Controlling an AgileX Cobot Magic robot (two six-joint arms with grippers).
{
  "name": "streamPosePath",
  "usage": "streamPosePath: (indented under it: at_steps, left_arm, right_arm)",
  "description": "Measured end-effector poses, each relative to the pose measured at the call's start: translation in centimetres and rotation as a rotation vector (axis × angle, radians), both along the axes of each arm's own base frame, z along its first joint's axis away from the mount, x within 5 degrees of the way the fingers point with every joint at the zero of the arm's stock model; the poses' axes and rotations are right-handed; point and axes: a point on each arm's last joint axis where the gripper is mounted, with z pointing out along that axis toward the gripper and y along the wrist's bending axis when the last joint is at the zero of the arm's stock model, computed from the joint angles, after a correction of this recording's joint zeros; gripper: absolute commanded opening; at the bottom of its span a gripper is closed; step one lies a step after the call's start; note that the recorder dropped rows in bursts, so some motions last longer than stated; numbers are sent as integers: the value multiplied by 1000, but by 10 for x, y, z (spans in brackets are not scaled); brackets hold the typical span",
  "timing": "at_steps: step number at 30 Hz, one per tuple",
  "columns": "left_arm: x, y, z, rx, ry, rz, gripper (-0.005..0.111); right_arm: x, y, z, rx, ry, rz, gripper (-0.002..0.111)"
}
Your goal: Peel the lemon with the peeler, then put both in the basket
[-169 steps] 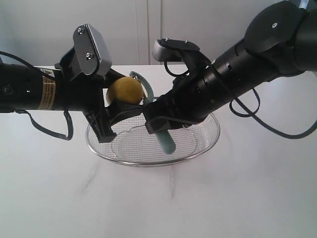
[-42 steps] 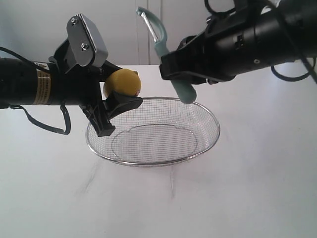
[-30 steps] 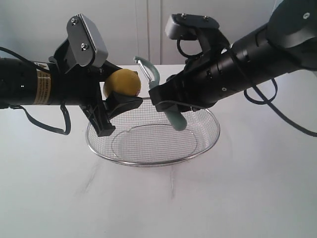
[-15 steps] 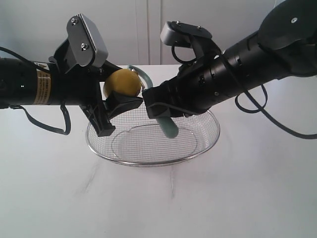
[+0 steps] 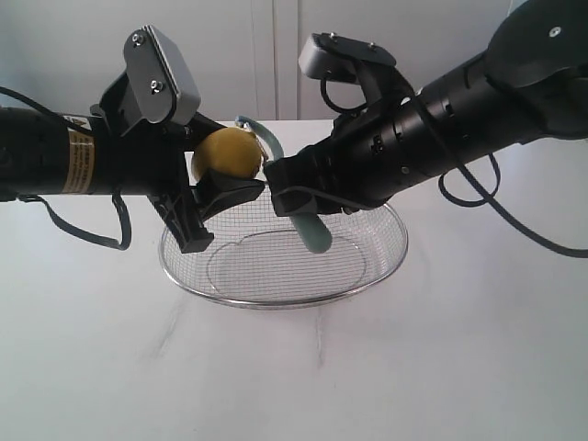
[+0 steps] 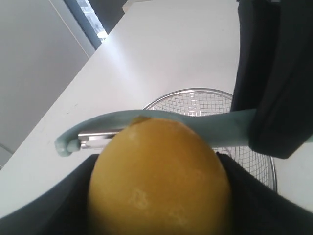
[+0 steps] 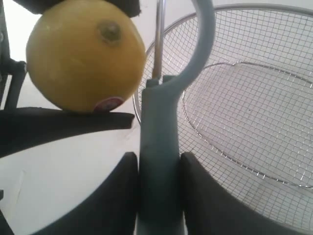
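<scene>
My left gripper (image 5: 228, 171) is shut on the yellow lemon (image 5: 227, 152), holding it above the left rim of the wire mesh basket (image 5: 390, 256). My right gripper (image 5: 296, 197) is shut on the thick handle of the pale teal peeler (image 5: 313, 238). The looped head and metal blade reach behind the lemon's right side. In the left wrist view the peeler (image 6: 110, 122) lies just behind the lemon (image 6: 159, 181), over the basket (image 6: 195, 102). In the right wrist view the peeler (image 7: 159, 127) stands beside the lemon (image 7: 83, 54); contact is unclear.
The basket (image 7: 254, 112) sits on a white table (image 5: 459, 367) and holds nothing. Both black arms meet over its left half. A pale wall with cabinet seams rises behind the table.
The right arm has brought the peeler down and to the left, from high above the basket to the lemon's side. The left gripper and the lemon have stayed in place.
</scene>
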Motion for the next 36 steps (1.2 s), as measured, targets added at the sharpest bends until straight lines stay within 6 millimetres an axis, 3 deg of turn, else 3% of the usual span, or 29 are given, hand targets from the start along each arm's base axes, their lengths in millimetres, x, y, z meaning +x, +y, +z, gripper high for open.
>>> streamPosePath:
  at_steps: [12, 20, 25, 31, 36]
  left_arm:
    - [0, 0, 0, 1, 0, 2, 0]
    - [0, 0, 0, 1, 0, 2, 0]
    - [0, 0, 0, 1, 0, 2, 0]
    - [0, 0, 0, 1, 0, 2, 0]
    - [0, 0, 0, 1, 0, 2, 0]
  right_arm:
    - [-16, -14, 39, 33, -164, -25, 0]
    - [-51, -36, 95, 138, -357, -73, 0]
    - [-71, -49, 119, 189, -461, -98, 0]
    - [-70, -50, 119, 178, -469, -98, 0]
    - [-57, -43, 105, 133, -427, -88, 0]
